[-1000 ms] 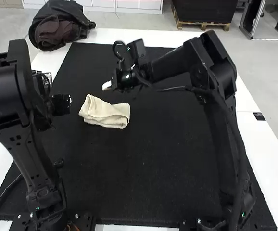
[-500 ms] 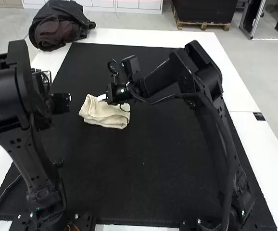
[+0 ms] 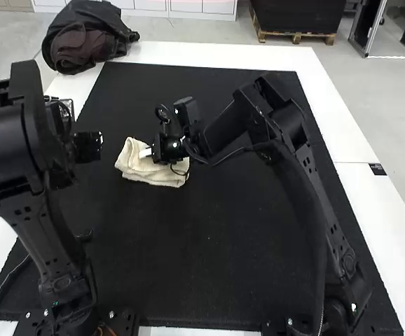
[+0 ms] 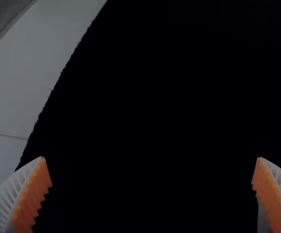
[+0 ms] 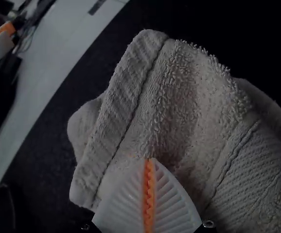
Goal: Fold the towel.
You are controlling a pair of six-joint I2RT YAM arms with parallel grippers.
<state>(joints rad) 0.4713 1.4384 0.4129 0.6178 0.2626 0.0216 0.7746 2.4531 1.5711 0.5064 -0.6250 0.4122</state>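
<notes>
At the left of the high view, the left arm (image 3: 31, 150) stands over the edge of the black mat (image 3: 209, 259), its pincer (image 4: 151, 158) wide and empty, well apart from the towel. That arm barely shifts, so it plays no part in the work just now.

Left of centre, in the upper half, the cream terry towel (image 3: 141, 170) lies on the mat in a small, loosely folded bundle, a hemmed edge on top and another layer peeking out past it. Its outline is much as it was a second ago.

What has changed is the right arm (image 3: 276, 133) — it reaches in from the right, and its pincer (image 5: 149, 159) has come from beyond the towel to just over its upper face. The two pads meet, with no cloth visible between them. That suggests pressing or smoothing the fold rather than lifting — the folding looks nearly done, though a careless drag could skew the layers.
</notes>
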